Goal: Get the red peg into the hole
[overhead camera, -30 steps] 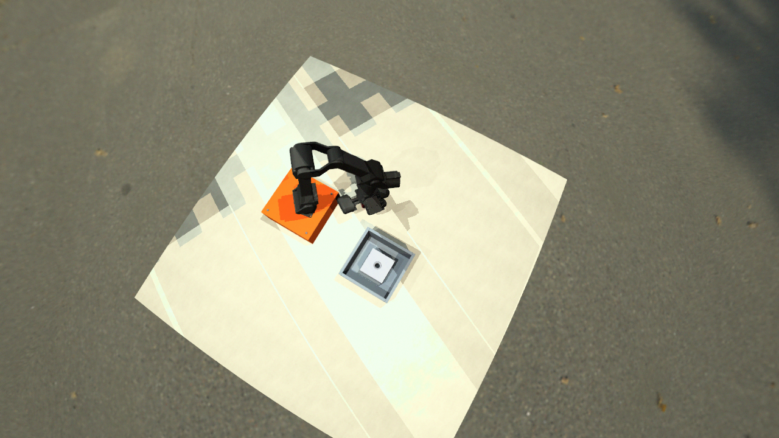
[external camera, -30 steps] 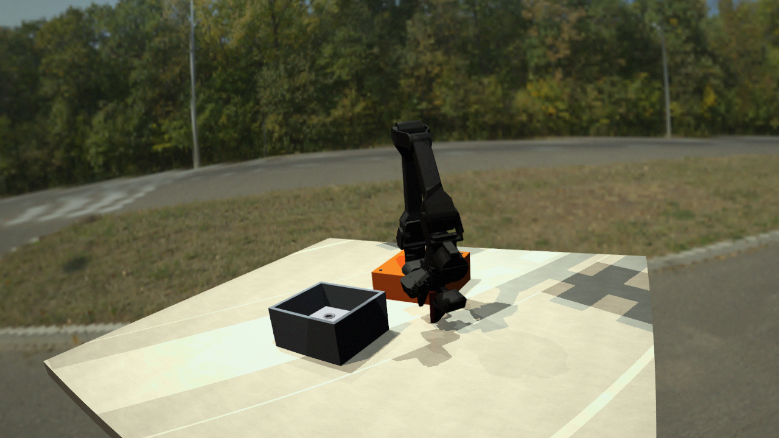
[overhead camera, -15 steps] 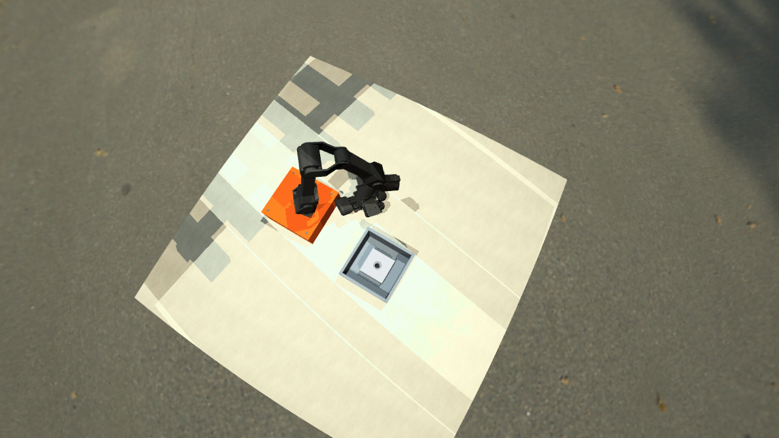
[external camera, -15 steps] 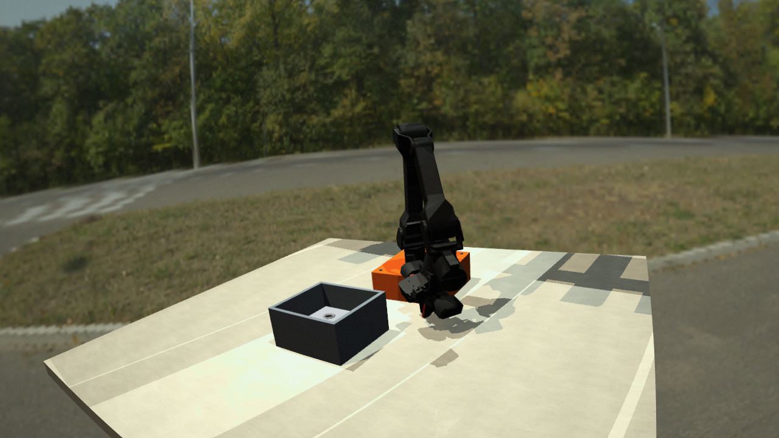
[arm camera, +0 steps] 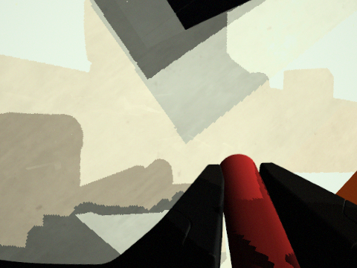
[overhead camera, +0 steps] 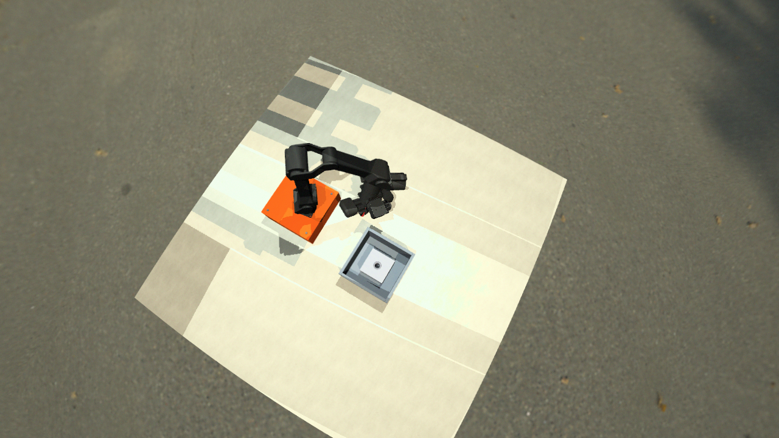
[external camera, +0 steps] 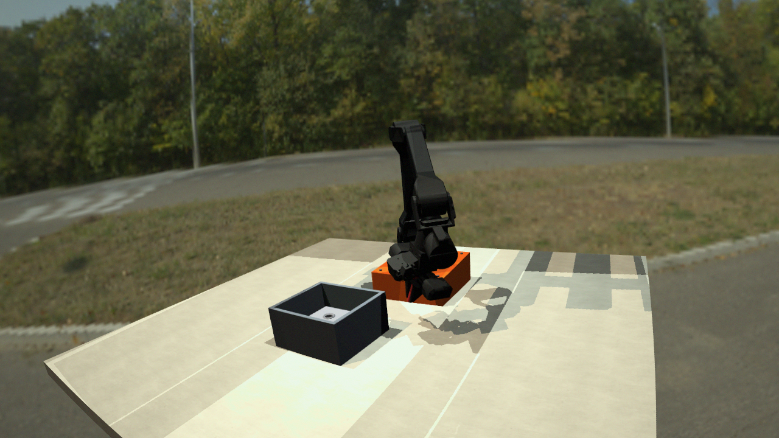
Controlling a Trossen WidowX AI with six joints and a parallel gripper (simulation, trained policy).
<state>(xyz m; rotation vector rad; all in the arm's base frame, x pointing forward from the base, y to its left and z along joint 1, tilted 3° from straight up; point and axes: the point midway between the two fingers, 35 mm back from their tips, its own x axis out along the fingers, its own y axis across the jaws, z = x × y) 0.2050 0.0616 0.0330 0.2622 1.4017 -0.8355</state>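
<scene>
Gripper (overhead camera: 363, 212) (external camera: 412, 291) (arm camera: 239, 176) clamped on red peg (overhead camera: 363, 213) (external camera: 410, 289) (arm camera: 243, 201); no legible writing on box (overhead camera: 400, 276) (external camera: 307, 333)

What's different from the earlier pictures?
In the exterior view, the gripper has moved up and left, now gripping the red peg; when it took hold is unclear. Light and shadow on the tabletop shifted. The open box and orange base stayed put.
</scene>
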